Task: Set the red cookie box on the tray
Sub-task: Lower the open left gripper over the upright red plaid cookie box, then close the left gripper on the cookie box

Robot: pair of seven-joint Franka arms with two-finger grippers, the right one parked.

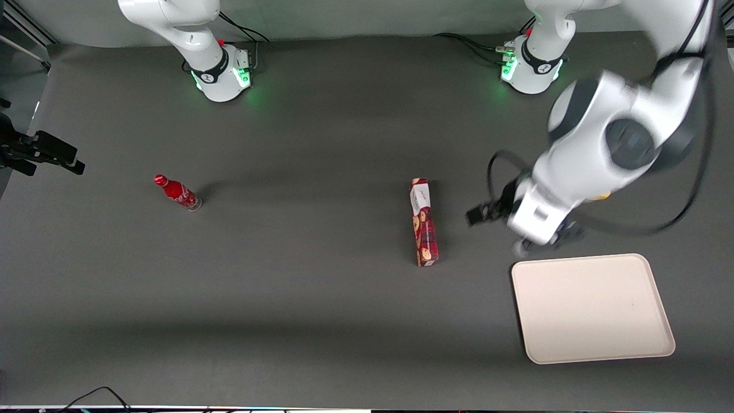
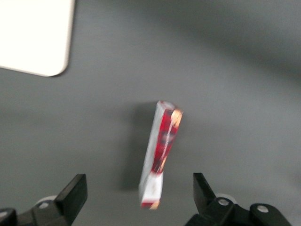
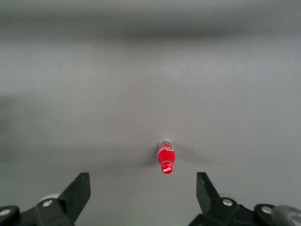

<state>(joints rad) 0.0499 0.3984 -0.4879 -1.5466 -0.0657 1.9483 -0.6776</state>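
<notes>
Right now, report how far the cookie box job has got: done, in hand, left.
Done: nothing placed; the tray holds nothing. In hand: the left arm's claw hangs open above the table beside the red cookie box, which lies on the mat apart from the tray, not gripped. Left: close on the box, lift it, carry it to the tray and set it down. The small red bottle stands toward the parked arm's end.

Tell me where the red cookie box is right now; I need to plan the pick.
In the front view the red cookie box lies on the dark table near its middle, apart from the tray, which sits toward the working arm's end. The open gripper hovers to the right of it.
</notes>
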